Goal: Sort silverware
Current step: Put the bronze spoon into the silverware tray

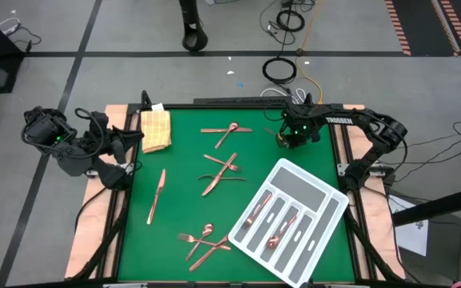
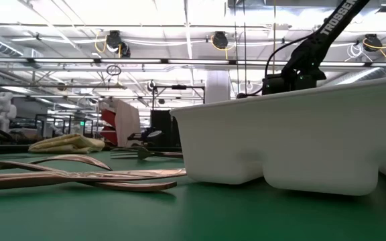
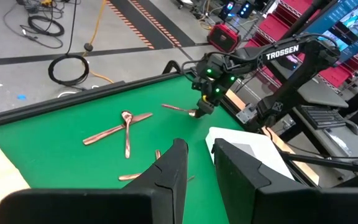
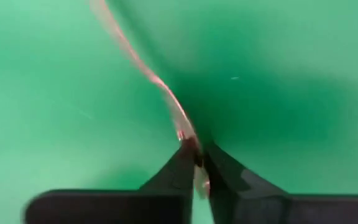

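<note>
Right gripper [image 1: 288,141] is down at the far right of the green table [image 1: 182,204], fingers pinched tight on the end of a copper piece [image 4: 166,99]. The right wrist view shows that pinch; the high view shows a bit of copper at the fingers, and the left wrist view shows the same piece [image 3: 179,109] lying on the mat from the gripper tip. Left gripper [image 3: 196,163] waits off the far left edge, beside the yellow cloth [image 1: 155,130], fingers partly apart, nothing between them. Count from above: a crossed pair far centre [image 1: 226,132], a crossed group mid-table [image 1: 221,172], one lone knife [image 1: 156,196] on the left, a cluster near centre [image 1: 202,240]. White divided tray [image 1: 326,210] sits angled at near right with two copper pieces [image 1: 256,214] inside. Exact piece count in the clusters: can't tell. Low view gives the tray wall [image 2: 300,137] and near cluster [image 2: 79,175].
</note>
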Available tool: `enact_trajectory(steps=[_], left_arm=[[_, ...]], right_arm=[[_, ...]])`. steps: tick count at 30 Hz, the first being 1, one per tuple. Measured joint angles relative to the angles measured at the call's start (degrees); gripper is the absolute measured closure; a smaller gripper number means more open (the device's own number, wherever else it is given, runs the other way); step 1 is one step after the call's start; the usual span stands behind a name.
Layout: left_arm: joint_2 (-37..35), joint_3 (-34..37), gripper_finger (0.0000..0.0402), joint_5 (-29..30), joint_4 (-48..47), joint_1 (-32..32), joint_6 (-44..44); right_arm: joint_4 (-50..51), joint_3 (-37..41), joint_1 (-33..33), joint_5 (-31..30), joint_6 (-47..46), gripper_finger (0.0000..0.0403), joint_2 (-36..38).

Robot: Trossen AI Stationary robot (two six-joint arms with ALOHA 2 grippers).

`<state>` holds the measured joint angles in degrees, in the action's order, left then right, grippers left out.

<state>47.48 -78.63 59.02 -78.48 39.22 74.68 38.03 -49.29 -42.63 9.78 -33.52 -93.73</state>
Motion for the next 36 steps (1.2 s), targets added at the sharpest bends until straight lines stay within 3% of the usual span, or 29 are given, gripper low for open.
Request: enact_trajectory(steps=[9,15,19,24,29,32,36], left_arm=[[0.0,0.0,0.0315,0.0,-0.3,0.0,-0.5],[0.0,0.0,0.0315,-0.3,-0.6,0.0,-0.5],[0.0,0.0,0.0315,-0.3,-0.5,0.0,-0.4],[0.5,0.0,0.0315,-0.4,-0.5,0.0,-0.4],[1.0,0.0,0.0315,-0.4,-0.2,0.0,-0.4],[1.3,0.0,0.0315,-0.7,-0.2,0.0,-0.4],[1.6,0.0,0.0315,-1.1,0.1,0.0,-0.5]], right_arm=[[2.3,-0.1,0.2,-0.9,1.4,0.0401,2.4],[6.4,-4.1,0.5,-0.6,1.4,0.0402,10.7],[6.7,-5.5,3.6,-0.8,-5.6,0.0402,19.6],[7.2,-2.4,14.0,-6.0,-21.4,0.0402,34.2],[7.4,0.9,29.4,-21.0,-40.6,0.0403,45.9],[7.0,1.0,38.1,-30.4,-48.0,0.0403,48.2],[4.7,1.0,47.9,-37.1,-55.2,0.0403,46.4]])
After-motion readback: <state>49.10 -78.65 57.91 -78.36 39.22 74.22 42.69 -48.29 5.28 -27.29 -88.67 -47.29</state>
